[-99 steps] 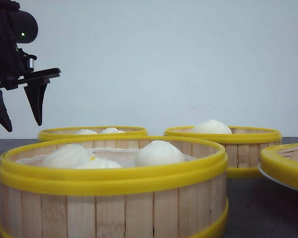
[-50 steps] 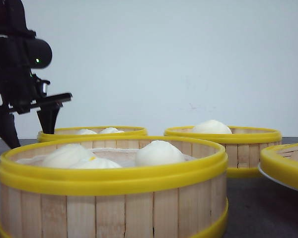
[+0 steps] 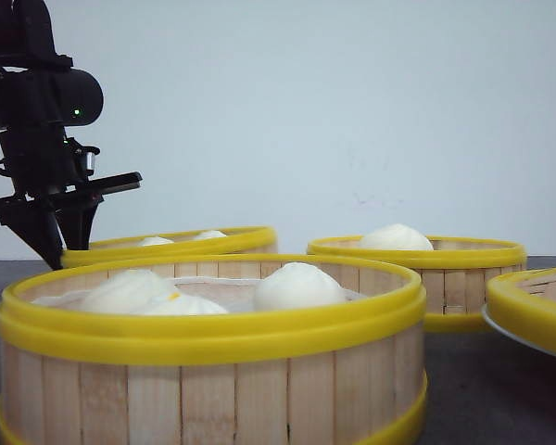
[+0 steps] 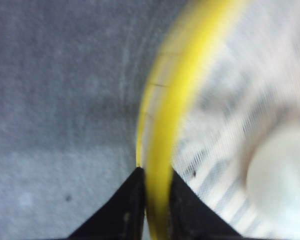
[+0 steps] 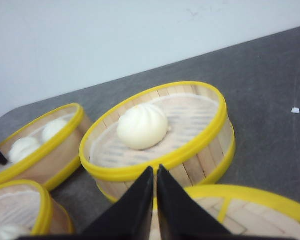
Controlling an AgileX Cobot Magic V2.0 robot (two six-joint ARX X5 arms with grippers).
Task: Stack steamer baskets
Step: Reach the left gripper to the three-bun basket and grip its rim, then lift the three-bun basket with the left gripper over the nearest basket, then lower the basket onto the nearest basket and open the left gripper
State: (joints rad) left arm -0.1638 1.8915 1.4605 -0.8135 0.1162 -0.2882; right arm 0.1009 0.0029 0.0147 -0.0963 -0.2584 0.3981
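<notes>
The left pincer is clamped on the yellow rim of the far-left steamer basket, one finger outside the wall and the other inside; that basket sits tilted, its right side raised. It holds two white buns. The near basket fills the foreground with three buns. The far-right basket rests flat on the grey surface with one bun. A fourth basket shows at the right edge. The right pincer hangs above it, fingers together, holding nothing.
</notes>
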